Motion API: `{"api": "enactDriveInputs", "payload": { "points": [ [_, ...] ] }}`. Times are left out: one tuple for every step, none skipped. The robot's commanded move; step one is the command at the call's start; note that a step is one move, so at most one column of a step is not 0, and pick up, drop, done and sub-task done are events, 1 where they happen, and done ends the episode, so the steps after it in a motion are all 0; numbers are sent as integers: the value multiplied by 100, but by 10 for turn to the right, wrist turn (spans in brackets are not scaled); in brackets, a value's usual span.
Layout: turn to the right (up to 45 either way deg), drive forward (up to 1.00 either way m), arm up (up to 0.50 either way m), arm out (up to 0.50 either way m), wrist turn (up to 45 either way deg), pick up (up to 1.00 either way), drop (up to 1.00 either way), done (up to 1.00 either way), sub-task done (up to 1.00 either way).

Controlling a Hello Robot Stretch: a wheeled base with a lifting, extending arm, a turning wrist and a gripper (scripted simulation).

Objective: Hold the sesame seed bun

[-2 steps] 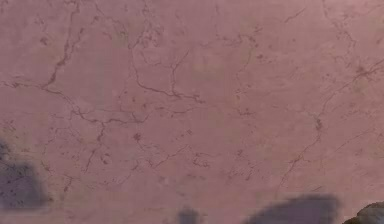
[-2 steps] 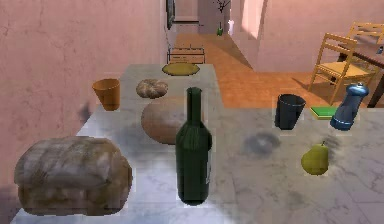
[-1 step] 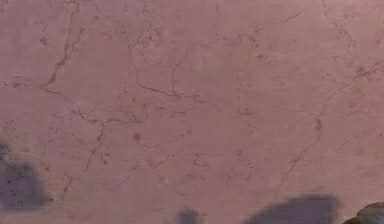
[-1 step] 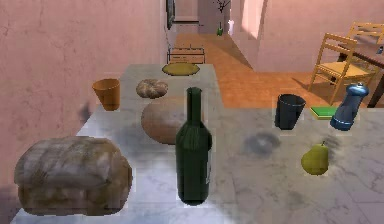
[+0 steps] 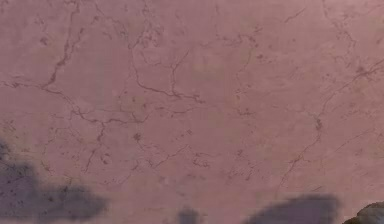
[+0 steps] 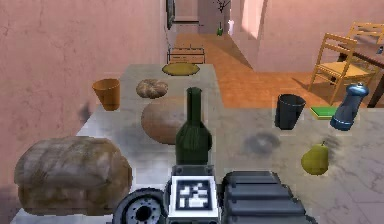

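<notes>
gripper point(image 6: 140, 209) sits at the btm edge of the arm side view as a dark round body, left of a white marker square point(image 6: 192, 197). its far end can't be made out and bread lies on the surface right by it, so can't tell whether it holds anything.

sesame seed bun: closest match is a small round tan bun point(image 6: 152, 88) far back on the pale surface point(image 6: 240, 128), left of ctr; seeds can't be made out. just left of it stands a terracotta cup point(image 6: 107, 93). behind it, at the surface's far end, lies a flat tan disc point(image 6: 181, 69) w/ a wire rack point(image 6: 183, 53) beyond. nearer than the bun sits a bigger round brown loaf point(image 6: 162, 122). a dark green bottle point(image 6: 193, 128) stands upright in front of that loaf, partly hiding it. a big crusty loaf point(image 6: 70, 175) lies at btm left, beside the gripper.

on the surface's right side: dark cup point(image 6: 289, 111), flat green item point(image 6: 322, 112), blue-grey shaker w/ dark top point(image 6: 347, 108), yellow-green pear point(image 6: 316, 158). a wooden chair point(image 6: 345, 60) stands past them.

forward view has a pink cracked wall point(image 5: 190, 90).
</notes>
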Motion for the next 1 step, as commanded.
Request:
{"api": "enactDriveInputs", "payload": {
  "points": [
    [0,0,0,26,0,0,0,0,0]
  ]
}}
